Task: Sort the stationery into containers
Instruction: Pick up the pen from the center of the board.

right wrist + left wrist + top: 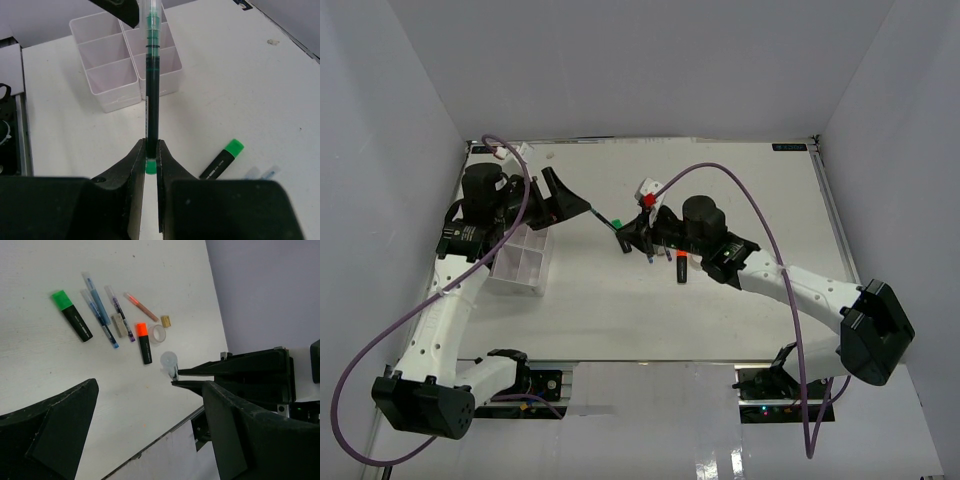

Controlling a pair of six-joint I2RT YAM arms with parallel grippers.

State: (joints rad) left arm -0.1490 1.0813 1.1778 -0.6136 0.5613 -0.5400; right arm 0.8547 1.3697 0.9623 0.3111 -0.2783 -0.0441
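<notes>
1. Right gripper [151,149] is sitting at the bottom centre of its wrist view. Its fingers are clamping the green pen [151,90] near the low end. The pen is running straight up the frame, lifted off the table [740,310].
2. Left gripper [150,387] is holding its fingers wide apart and gripping nothing. In the top view it is pointing at the pen's far end from the upper left, just beside it. Contact: cannot tell.
3. Pens: five. One is being held and four are lying in the upper left of the left wrist view: two blue pens [111,337], a purple pen [120,314] and a pink pen [141,307].
4. Highlighters: two. The green-capped highlighter [72,315] is lying left of the pens and the orange-capped highlighter [144,342] below them.
5. Blocks: two, a grey block [119,326] and a tan block [165,321]. Tape roll [157,334]: one, lying between the tan block and the orange cap.
6. The pale round shape just below the tape in the left wrist view is the near end of the held green pen.
7. In the top view the right arm [790,285] is covering most of the pile.
8. Tray [112,102]: one, white translucent, six compartments in a two-by-three grid. It is standing at the upper left of the right wrist view, well apart from the pile. The compartments are showing bare floors only.
</notes>
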